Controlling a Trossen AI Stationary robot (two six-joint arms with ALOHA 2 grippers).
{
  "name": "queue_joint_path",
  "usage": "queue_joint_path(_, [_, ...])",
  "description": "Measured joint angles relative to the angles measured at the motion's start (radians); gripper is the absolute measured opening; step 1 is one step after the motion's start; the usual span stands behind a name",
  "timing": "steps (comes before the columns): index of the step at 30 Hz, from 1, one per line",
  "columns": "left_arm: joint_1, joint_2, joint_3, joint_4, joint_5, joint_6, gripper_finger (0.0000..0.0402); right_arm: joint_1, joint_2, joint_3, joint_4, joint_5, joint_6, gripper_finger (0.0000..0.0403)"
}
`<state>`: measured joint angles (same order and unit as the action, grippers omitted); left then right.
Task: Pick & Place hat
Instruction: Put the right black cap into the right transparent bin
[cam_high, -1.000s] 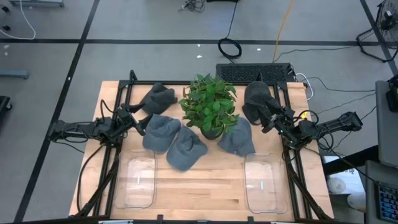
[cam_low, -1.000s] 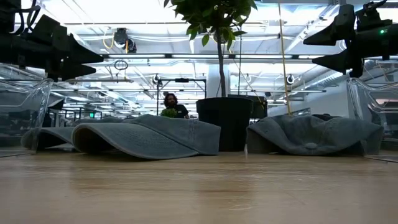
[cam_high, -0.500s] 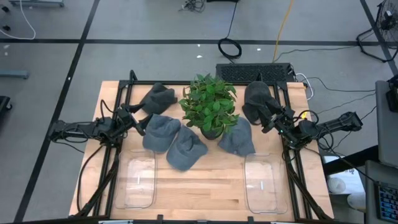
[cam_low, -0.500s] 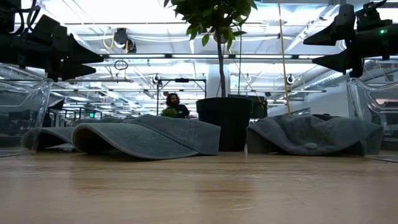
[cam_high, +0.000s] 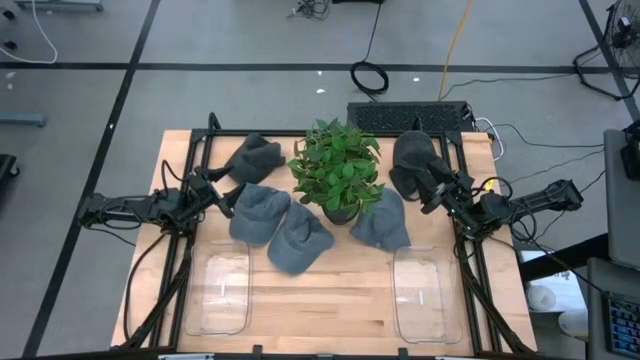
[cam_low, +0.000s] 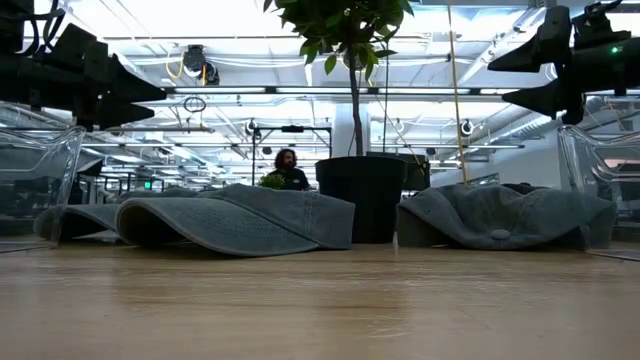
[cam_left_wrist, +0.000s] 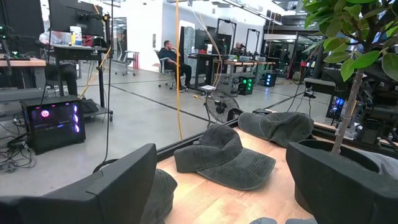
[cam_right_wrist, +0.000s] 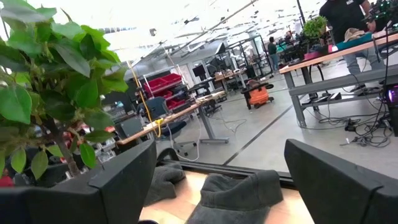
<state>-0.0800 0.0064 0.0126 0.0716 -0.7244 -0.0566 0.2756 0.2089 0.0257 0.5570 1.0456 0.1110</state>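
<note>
Several grey hats lie flat on the wooden table around a potted plant (cam_high: 335, 172): one at the far left (cam_high: 253, 155), two in the middle (cam_high: 260, 212) (cam_high: 298, 238), one right of the pot (cam_high: 382, 222) and one at the far right (cam_high: 412, 160). My left gripper (cam_high: 222, 195) hovers open above the table's left side, next to the middle-left hat. My right gripper (cam_high: 432, 190) hovers open on the right side, next to the far-right hat. In the left wrist view the far-left hat (cam_left_wrist: 227, 158) lies ahead of the open fingers.
Two clear plastic trays sit near the table's near edge, one on the left (cam_high: 220, 290) and one on the right (cam_high: 424, 293). The potted plant stands in the middle. Bare wood lies between the trays. A person (cam_low: 286, 170) shows in the room behind.
</note>
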Motion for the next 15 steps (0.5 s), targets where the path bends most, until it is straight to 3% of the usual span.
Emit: queue_joint_path(15, [0.0,0.0,0.0,0.0,0.0,0.0,0.0365,0.0,0.0,0.0,0.029,0.0,0.0,0.0344])
